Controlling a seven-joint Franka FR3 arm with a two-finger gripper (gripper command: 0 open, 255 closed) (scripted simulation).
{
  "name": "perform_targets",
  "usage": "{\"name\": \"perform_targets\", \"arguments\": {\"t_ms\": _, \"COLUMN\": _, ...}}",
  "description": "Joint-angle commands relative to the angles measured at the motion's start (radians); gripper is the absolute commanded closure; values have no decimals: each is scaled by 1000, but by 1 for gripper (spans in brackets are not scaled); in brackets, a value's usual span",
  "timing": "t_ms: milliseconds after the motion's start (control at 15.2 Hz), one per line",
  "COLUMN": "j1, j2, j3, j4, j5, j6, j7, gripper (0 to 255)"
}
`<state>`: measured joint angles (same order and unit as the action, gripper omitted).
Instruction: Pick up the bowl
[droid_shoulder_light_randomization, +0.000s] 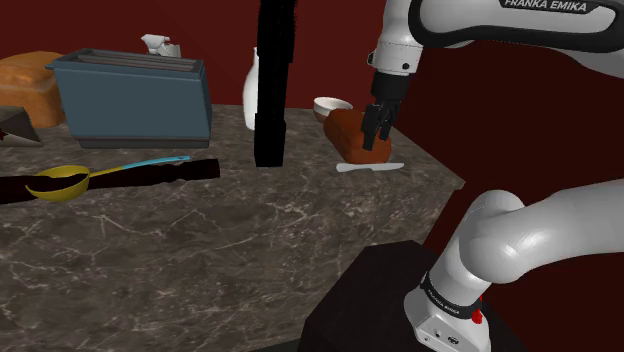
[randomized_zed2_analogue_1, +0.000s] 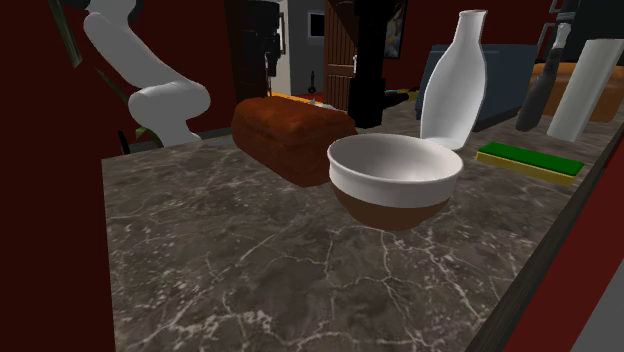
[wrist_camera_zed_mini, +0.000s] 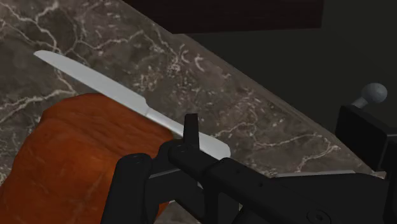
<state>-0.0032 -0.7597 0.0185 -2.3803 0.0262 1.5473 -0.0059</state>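
Your end effector (droid_shoulder_light_randomization: 375, 137) hangs over the darker brown loaf (droid_shoulder_light_randomization: 345, 135) on the marble desk (droid_shoulder_light_randomization: 200, 240), with nothing visibly in its grasp; you cannot tell whether it is open or closed. The wrist view gives you one pale knife (wrist_camera_zed_mini: 108, 92) lying just beside the loaf, while the second exterior view gives you the one bowl (randomized_zed2_analogue_1: 395, 180), white above and brown below, near the loaf and in front of one white vase (randomized_zed2_analogue_1: 455, 80). The bowl stands upright, mouth up, and being round it has no long axis.
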Motion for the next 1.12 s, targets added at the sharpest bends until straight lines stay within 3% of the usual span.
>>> {"name": "perform_targets", "arguments": {"t_ms": 0, "j1": 0, "j2": 0, "j3": 0, "j4": 0, "j5": 0, "j6": 0, "j7": 0, "gripper": 0}}
{"name": "perform_targets", "arguments": {"t_ms": 528, "j1": -43, "j2": 273, "j3": -68, "j4": 163, "j5": -90, "j6": 107, "j7": -87, "gripper": 0}}
{"name": "perform_targets", "arguments": {"t_ms": 1056, "j1": -77, "j2": 555, "j3": -123, "j4": 400, "j5": -141, "j6": 158, "j7": -163, "gripper": 0}}
